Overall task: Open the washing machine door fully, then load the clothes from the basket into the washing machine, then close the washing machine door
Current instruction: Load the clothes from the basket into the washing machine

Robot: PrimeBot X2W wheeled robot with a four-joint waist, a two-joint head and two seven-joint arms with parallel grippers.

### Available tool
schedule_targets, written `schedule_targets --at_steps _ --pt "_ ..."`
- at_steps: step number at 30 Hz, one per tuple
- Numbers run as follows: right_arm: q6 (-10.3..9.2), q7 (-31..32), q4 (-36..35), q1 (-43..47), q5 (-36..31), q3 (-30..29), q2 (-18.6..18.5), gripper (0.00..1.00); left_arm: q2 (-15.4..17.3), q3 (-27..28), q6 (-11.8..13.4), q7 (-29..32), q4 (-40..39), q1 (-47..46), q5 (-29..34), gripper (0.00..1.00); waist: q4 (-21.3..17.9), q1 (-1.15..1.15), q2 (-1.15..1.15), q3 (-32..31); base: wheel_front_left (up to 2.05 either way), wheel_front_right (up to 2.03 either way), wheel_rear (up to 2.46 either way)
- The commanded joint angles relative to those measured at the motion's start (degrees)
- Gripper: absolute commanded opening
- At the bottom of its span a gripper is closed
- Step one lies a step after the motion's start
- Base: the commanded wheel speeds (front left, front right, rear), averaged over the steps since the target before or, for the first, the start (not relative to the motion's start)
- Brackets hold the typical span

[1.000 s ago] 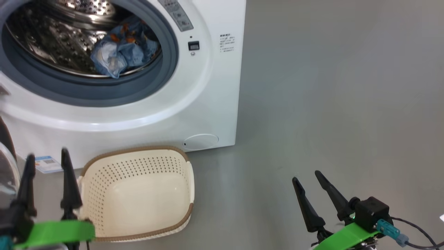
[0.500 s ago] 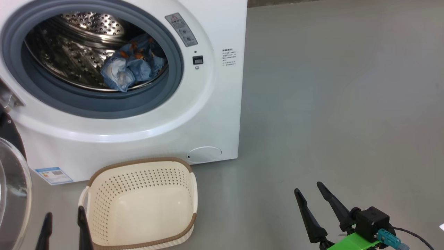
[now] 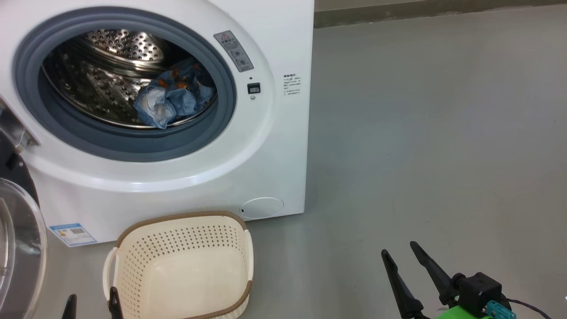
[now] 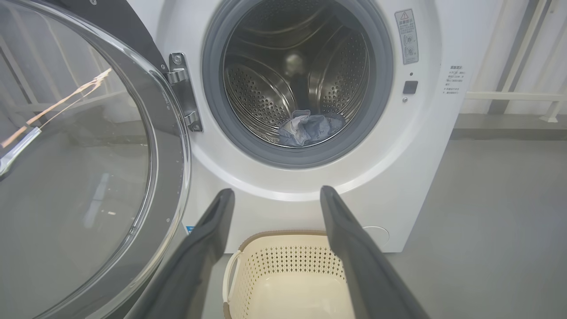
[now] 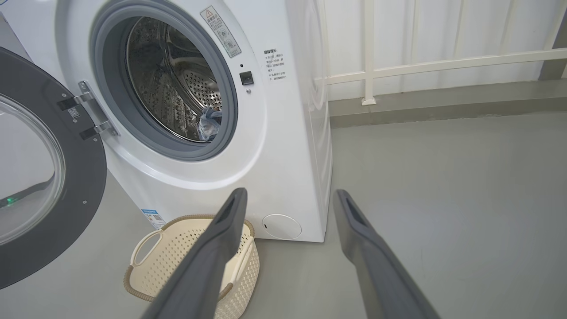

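Upper left, clothes [image 3: 170, 99] sit inside the washing machine [image 3: 266, 155]. The basket [image 3: 177, 239] below shows a bare bottom. Left gripper [image 4: 275, 191] and right gripper [image 3: 398, 248] are both spread.

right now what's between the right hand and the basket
Bare grey floor: nothing lies on the stretch between the right hand and the basket, as the head view shows. The hand is open and empty.

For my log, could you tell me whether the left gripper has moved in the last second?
Yes. Against the basket, the left gripper has pulled back toward the robot: its tips, once level with the far rim, now sit beside its near half.
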Motion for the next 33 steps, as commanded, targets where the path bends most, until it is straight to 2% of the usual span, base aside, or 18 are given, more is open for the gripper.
schedule_targets --at_steps 1,33 --pt "0.09 -0.28 -1.62 -0.59 -0.80 1.45 -0.23 1.00 0.05 1.56 0.31 -0.36 -1.27 -0.90 0.43 1.00 0.03 0.00 0.00 -0.07 0.00 0.00 0.00" --pt "0.09 -0.28 -2.17 -1.06 -1.53 0.16 0.39 1.00 -0.03 0.39 1.72 -0.36 -0.54 -1.76 -0.75 1.00 0.60 0.00 0.00 1.04 0.00 0.00 0.00"
